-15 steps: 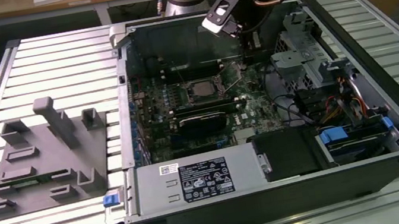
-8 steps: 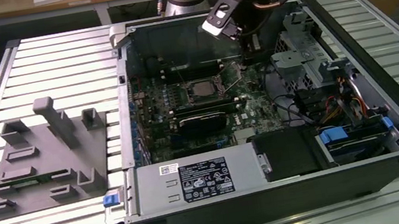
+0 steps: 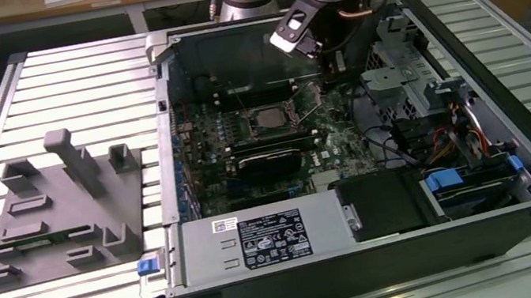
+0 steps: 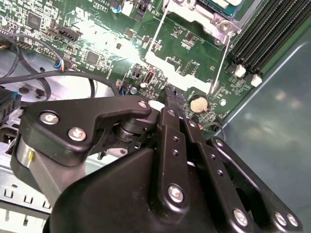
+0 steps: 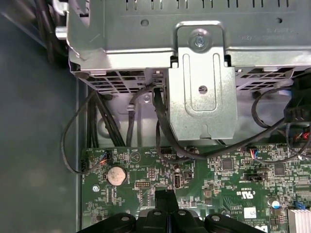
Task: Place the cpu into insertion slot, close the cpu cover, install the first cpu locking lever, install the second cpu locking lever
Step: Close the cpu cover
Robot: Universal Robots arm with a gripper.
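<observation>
In the exterior view the cpu [image 3: 266, 119], a pale grey square, lies in the insertion slot [image 3: 269, 134] on the green motherboard. The cpu cover [image 3: 285, 118] stands open on my gripper's side as a metal frame. My gripper [image 3: 331, 81] hangs inside the case, to the exterior view's right of the slot and apart from it. In the second wrist view its black fingertips [image 4: 170, 93] are shut together with nothing between them, just above the board. They are near the free edge of the open cpu cover.
Black memory slots [image 4: 265, 34] run beside the socket. A coin cell [image 5: 116, 174] sits near the fingertips [image 5: 166, 198]. A metal drive cage [image 5: 201, 97] and loose black cables [image 5: 160, 126] crowd that side. A grey fixture block [image 3: 61, 205] stands on the slatted table outside the case.
</observation>
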